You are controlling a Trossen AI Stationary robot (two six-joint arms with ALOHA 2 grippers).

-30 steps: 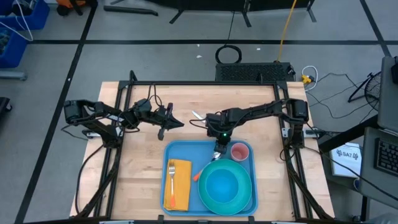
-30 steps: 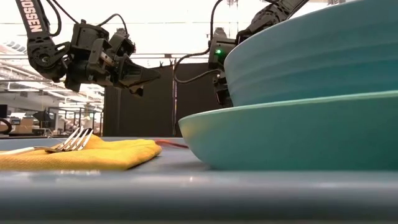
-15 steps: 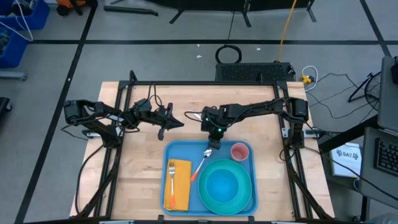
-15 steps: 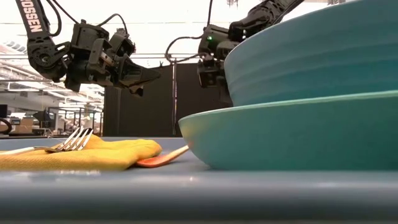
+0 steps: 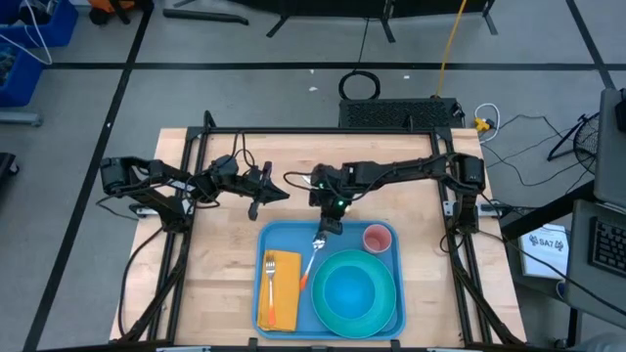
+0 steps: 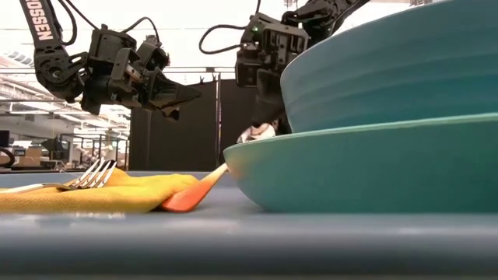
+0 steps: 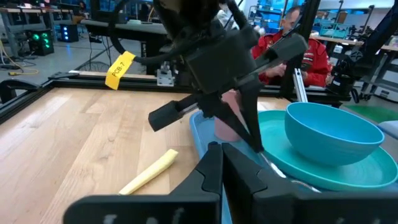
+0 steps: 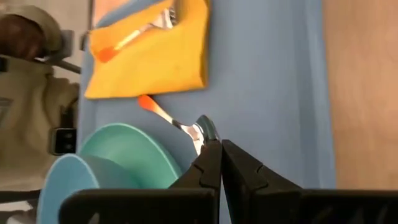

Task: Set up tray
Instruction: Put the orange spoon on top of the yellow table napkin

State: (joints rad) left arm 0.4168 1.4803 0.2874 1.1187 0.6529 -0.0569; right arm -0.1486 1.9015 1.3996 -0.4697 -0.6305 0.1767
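The blue tray (image 5: 290, 238) lies at the table's near middle. On it are a yellow napkin (image 5: 284, 293) with a fork (image 5: 268, 279), a turquoise plate (image 5: 386, 308) bearing a turquoise bowl (image 5: 347, 291), and a pink cup (image 5: 377, 238). My right gripper (image 5: 323, 233) stands over the tray's far part, shut on a spoon (image 5: 312, 259) with an orange handle. My left gripper (image 5: 284, 196) is shut on nothing and hovers level above the bare wood beyond the tray's far left corner. My right gripper pinches the spoon's metal bowl end (image 8: 204, 129) between its two fingertips. The fingers slant down from the table's far side. The spoon is tilted, its bowl end raised, and the orange handle end (image 6: 187, 200) rests on the tray beside the napkin.
A pale yellow long object (image 7: 149, 173) lies on the wood beyond the tray's far edge, between the two grippers. A black frame (image 5: 323, 132) runs round the table's far and side edges. A person in red (image 7: 298, 43) sits in the room beyond.
My right gripper has risen and gone toward the table's left and far edges, rolling as it went, still shut. The spoon's bowl end has come up with it. The orange handle end has slid along the tray toward the napkin, and the spoon now tilts more steeply.
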